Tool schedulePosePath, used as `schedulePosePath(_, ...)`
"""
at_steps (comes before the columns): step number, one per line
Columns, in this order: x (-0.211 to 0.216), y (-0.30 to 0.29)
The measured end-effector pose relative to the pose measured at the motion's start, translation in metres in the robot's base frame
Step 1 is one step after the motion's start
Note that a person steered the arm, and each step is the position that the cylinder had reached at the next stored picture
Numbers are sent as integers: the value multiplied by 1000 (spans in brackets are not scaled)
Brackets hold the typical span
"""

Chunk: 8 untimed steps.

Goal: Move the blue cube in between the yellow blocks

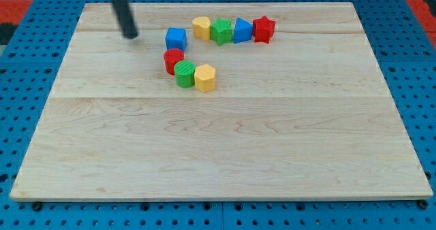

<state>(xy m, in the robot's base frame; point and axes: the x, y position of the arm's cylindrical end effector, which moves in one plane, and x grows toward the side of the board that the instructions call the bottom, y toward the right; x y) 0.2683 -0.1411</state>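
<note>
Left of blue cube [176,38], my tip [130,35]

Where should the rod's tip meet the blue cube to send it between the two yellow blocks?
Probably its face toward the view's left. My tip stands left of the blue cube; the gap lies to its right and slightly lower, between the upper yellow block and lower yellow block.

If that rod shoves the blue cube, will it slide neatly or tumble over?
The blue cube looks squat and flat-bottomed, so it probably slides rather than tips. The wooden board looks smooth, so little drag. My tip sits at its left; an off-centre push would likely spin it toward the touching red cylinder.
</note>
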Motion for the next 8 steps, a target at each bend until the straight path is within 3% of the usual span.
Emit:
schedulePosePath(1,12,29)
schedulePosePath(2,51,24)
schedulePosePath(3,59,34)
schedulePosePath(4,55,25)
schedulePosePath(6,3,39)
schedulePosePath(8,17,76)
